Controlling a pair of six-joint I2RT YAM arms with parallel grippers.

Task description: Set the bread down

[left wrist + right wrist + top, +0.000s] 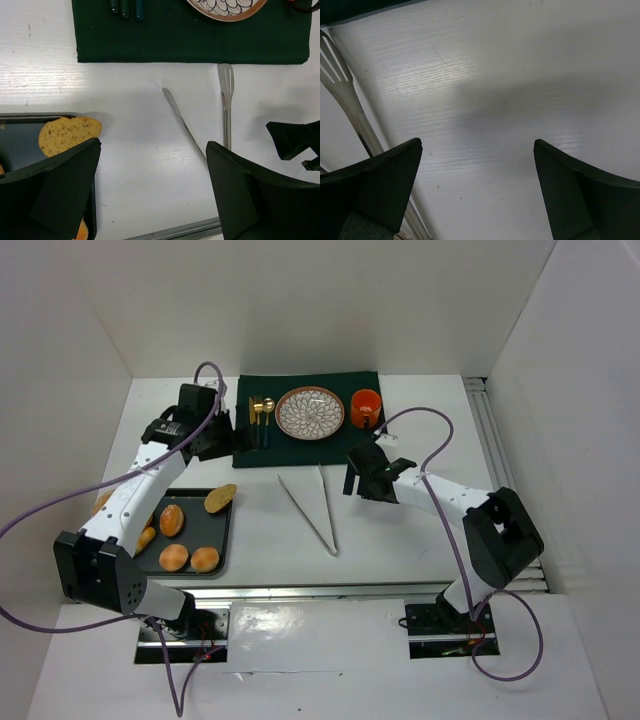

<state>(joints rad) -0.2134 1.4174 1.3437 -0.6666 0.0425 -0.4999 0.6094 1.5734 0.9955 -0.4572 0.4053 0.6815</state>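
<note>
A flat brown slice of bread [220, 498] leans on the far right corner of the black tray [215, 530]; it also shows in the left wrist view [67, 134]. Several round rolls [172, 520] lie in the tray. A patterned plate [310, 412] sits empty on the dark green mat [300, 455]. Metal tongs [315, 505] lie open on the table between the arms. My left gripper [220, 440] is open and empty above the table beside the mat's left edge [152, 145]. My right gripper [362, 480] is open and empty right of the tongs [477, 142].
An orange cup [366, 407] stands right of the plate. Gold cutlery [262, 412] lies on the mat's left side. A tong arm [345, 95] shows at the left of the right wrist view. White walls enclose the table on three sides.
</note>
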